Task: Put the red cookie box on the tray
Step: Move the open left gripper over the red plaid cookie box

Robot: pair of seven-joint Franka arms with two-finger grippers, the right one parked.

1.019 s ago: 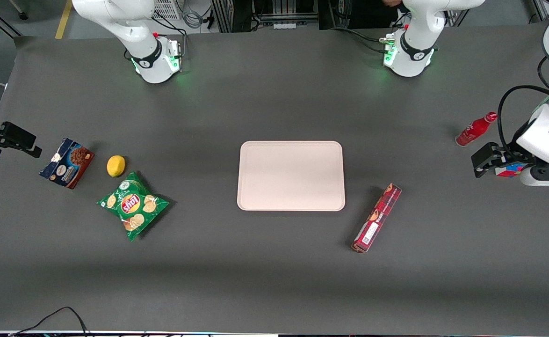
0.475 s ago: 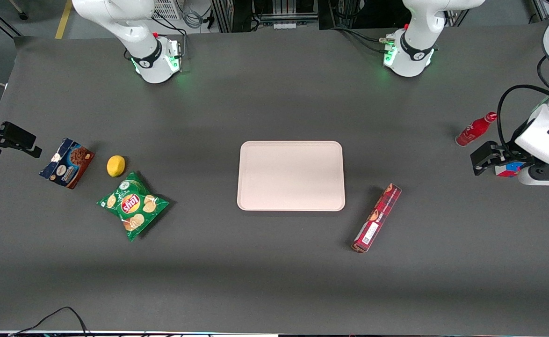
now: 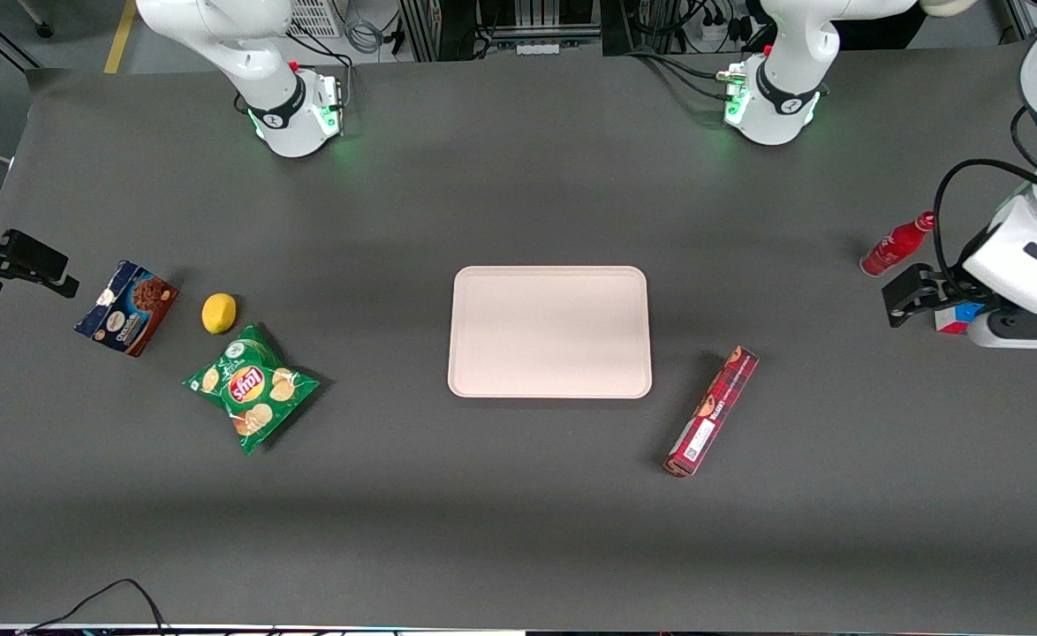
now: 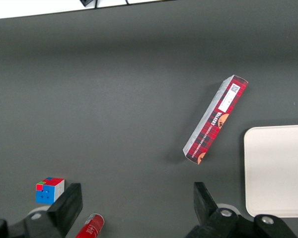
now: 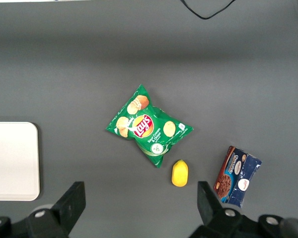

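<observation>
Pale pink flat rectangular tray, low-rimmed, at table centre, bare; long narrow red plaid cookie box flat on the table just off the tray's four-o'clock corner, untouched; left arm's gripper, jaws spread wide and empty, at the working arm's end of the table, well apart from the box at its two o'clock, lately drifted slightly toward the tray; small red bottle and multicoloured cube beside it; approach judged barely begun.

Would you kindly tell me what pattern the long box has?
Red and dark plaid on the red cookie box, clearest in the left wrist view.
</observation>
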